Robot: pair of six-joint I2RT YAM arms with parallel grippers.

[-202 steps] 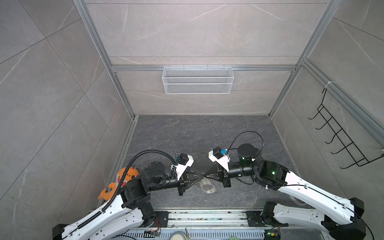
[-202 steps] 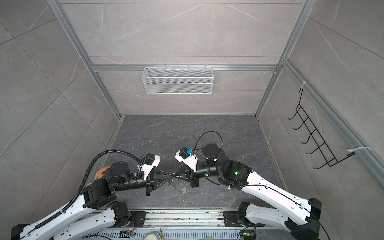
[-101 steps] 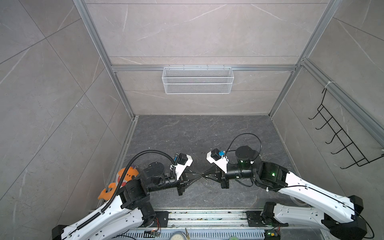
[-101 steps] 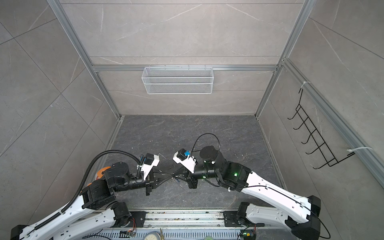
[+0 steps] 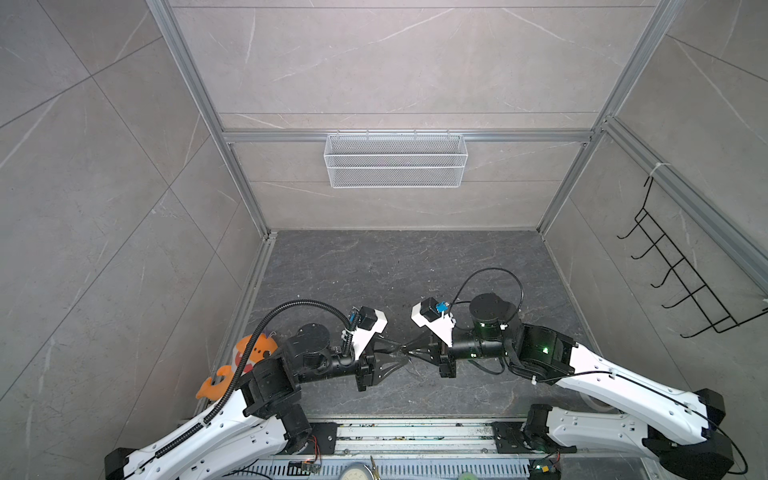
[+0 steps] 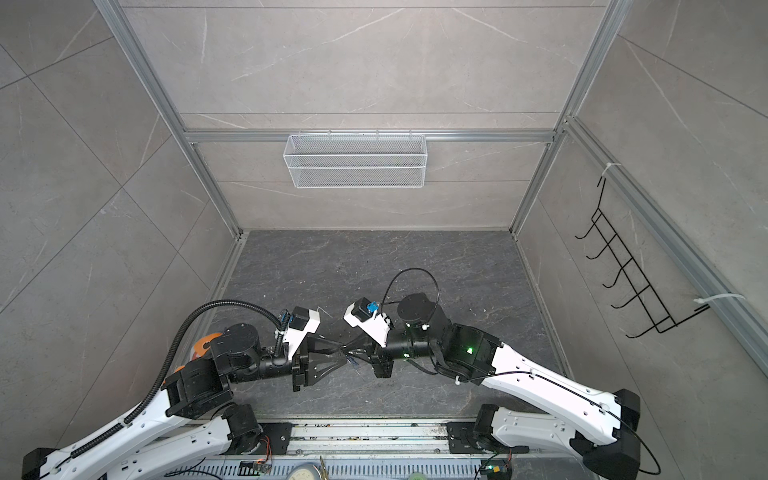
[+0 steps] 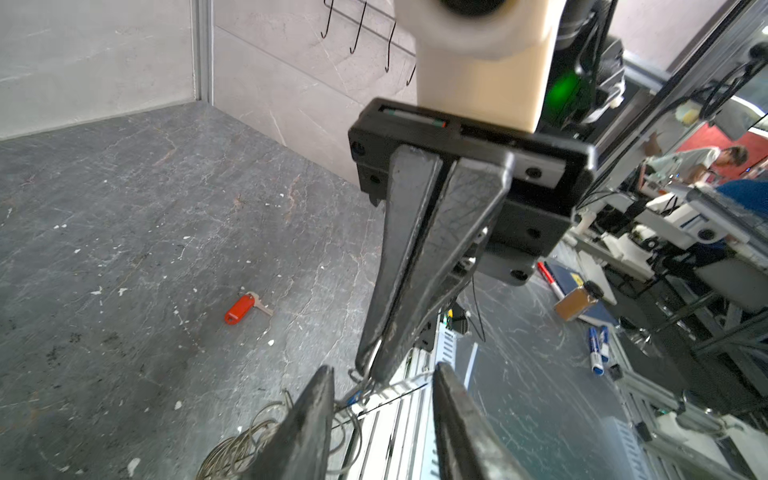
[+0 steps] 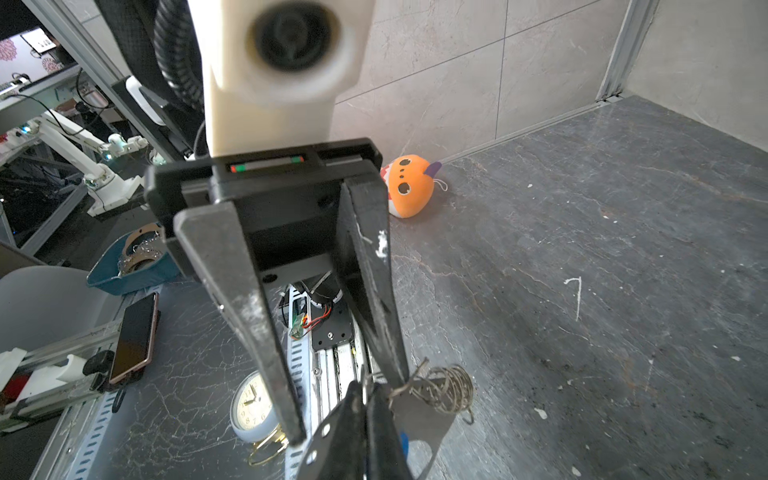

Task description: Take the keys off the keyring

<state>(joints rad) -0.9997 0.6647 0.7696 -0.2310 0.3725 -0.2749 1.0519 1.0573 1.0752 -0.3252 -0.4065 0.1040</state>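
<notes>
Mostly hidden
We glimpse only a sliver of blue tag [image 8: 404, 443] behind the right gripper [image 8: 365, 390]; both top views show the keyring [image 8: 428, 415] too small.

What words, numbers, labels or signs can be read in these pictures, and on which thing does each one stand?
Clock face: hour numerals ring the dial, too small to quote surely.
Red key tag: no text shows on it.
Blue and white pens: print too blurred to read.
Nothing else carries legible text.
</notes>
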